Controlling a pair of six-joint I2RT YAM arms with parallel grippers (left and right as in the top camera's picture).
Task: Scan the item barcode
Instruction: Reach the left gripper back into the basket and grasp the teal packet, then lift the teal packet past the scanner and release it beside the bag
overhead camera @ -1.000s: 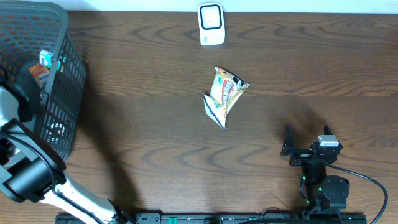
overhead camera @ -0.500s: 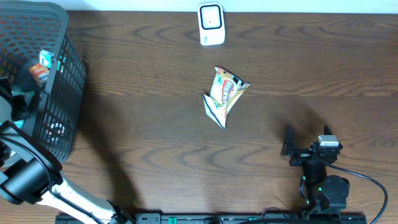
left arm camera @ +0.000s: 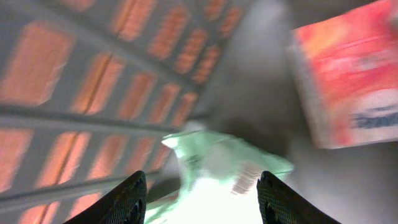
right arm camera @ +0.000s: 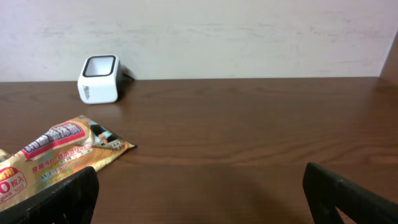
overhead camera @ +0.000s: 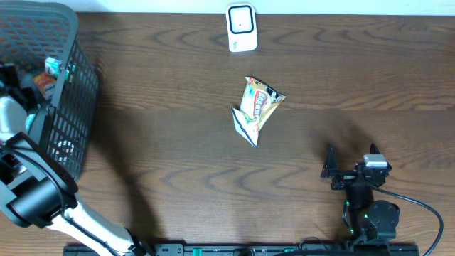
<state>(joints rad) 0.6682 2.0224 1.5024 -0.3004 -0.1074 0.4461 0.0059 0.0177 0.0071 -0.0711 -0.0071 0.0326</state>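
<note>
One scanner (overhead camera: 242,28), one packet (overhead camera: 257,107), one basket (overhead camera: 71,107); at least three items (overhead camera: 51,67) inside.

Soft even light, green packet (left arm camera: 214,171) blurred, overexposed

Dark wood-grain table (overhead camera: 178,163); white scanner (overhead camera: 242,28); yellow packet (overhead camera: 256,107); black mesh basket (overhead camera: 71,92)

one basket (overhead camera: 79,85), one scanner (overhead camera: 241,27), one snack bag (overhead camera: 257,107) — one green packet (left arm camera: 217,165), one red box (left arm camera: 348,74).
</note>
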